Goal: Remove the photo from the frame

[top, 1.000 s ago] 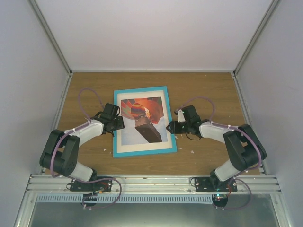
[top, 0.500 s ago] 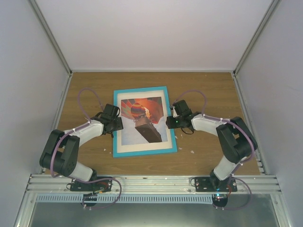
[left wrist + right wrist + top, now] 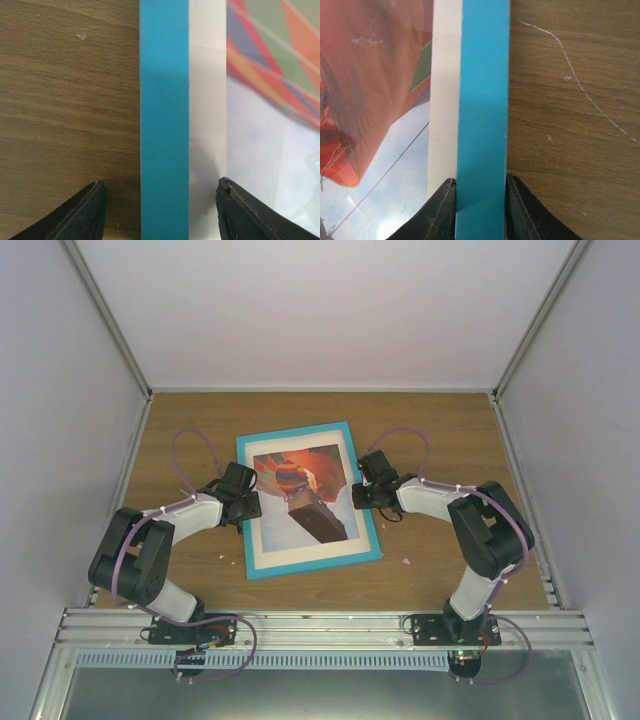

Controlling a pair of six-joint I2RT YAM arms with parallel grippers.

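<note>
Frame (image 3: 310, 564) is laid face up on the table (image 3: 440, 440), slightly skewed, with the photo (image 3: 300, 480) seen inside it behind a white mat (image 3: 207, 100). Glare on the photo suggests glazing, so it is judged unreachable from the front and the frame's back has to be reached. The frame is judged light and stiff, with thin rails that are easily pinched. The glazing is probably slick and breakable, so hold is best taken on the outer rails, not the face. The photo itself is judged thin paper, easily creased, best lifted by an edge once freed. Right gripper (image 3: 481, 186) is pressed together on the frame's right rail, both pads touching its sides. Left gripper (image 3: 162, 189) is spread astride the frame's left rail, one finger over bare wood outside the frame, the other over the mat, and nothing is pinched. Both forearms are reached inward toward the frame, wrists tipped down, the cameras looking straight down on the rails.
</note>
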